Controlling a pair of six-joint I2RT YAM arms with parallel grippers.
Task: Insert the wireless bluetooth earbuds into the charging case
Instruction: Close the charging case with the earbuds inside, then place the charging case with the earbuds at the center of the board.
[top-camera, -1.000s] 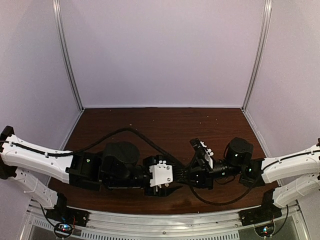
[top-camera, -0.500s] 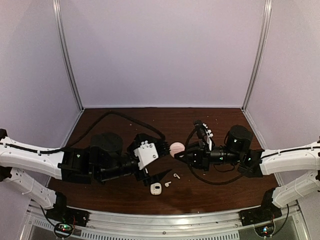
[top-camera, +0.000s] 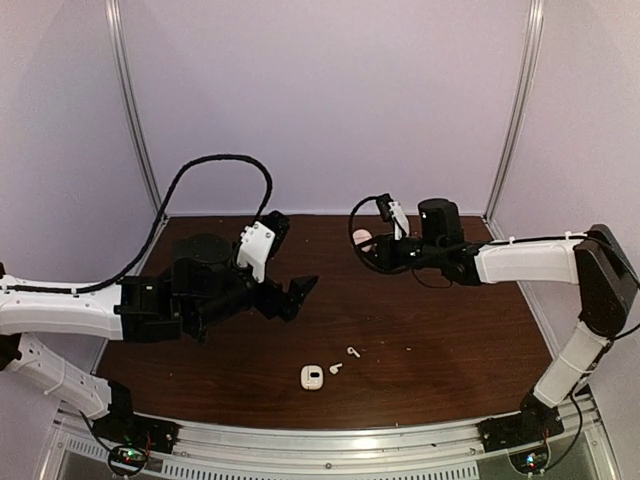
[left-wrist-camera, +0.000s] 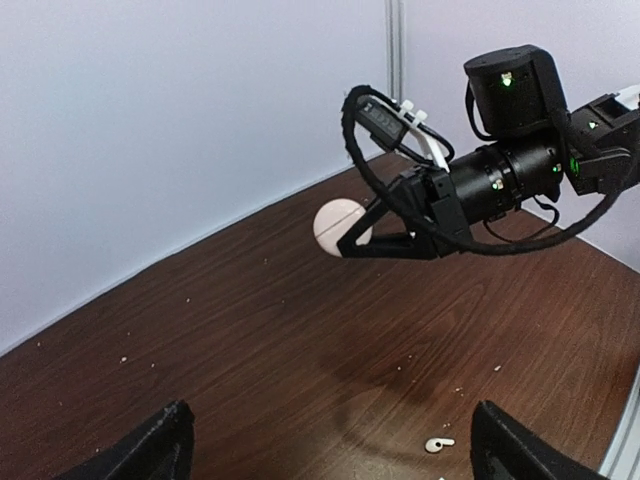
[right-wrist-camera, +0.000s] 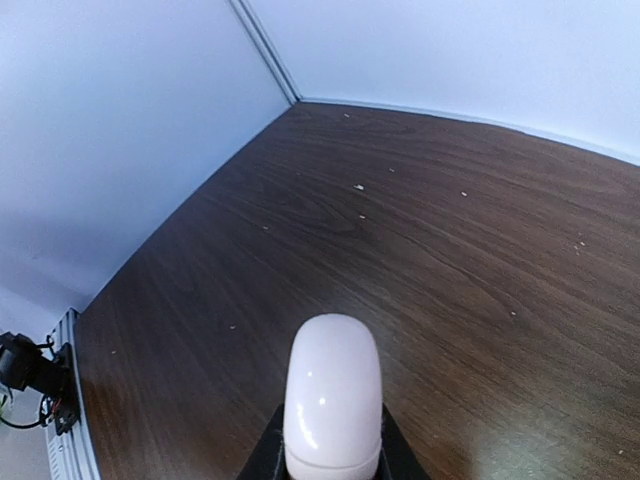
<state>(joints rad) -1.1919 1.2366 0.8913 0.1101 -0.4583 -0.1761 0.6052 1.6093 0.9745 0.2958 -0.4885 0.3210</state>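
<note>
At about 9 o'clock on the worktop (top-camera: 450, 330), a dark brown board with a fine wood grain and a few pale specks, the left tool (left-wrist-camera: 335, 452) hangs above the surface. Its black angular jaws are spread as wide as they go, with nothing between them. A white blocky camera mount sits on its back, and a black cable (top-camera: 230, 157) arcs up behind it. Toward 6 o'clock, close to the front edge, lies the charging case (top-camera: 312, 376), a small glossy white rounded square with a dark dot on top. Whether its lid is up or down cannot be made out. Just off the case at 2 o'clock is the nearer earbud (top-camera: 335, 368), a tiny white plastic bud with a short stem. The farther earbud (top-camera: 353, 351) lies a little beyond it on the same 2 o'clock line. Both rest loose on the wood, apart from each other and from the case. At about 1 o'clock, well away from them, the right tool (left-wrist-camera: 352, 243) is held above the worktop. Its slim black jaws are pinched onto the edge of a pink disc (right-wrist-camera: 332, 390), which is smooth, pale, flat and round-edged with a soft sheen. Plain pale lilac walls (top-camera: 330, 100) with thin metal corner posts close in the space.
</note>
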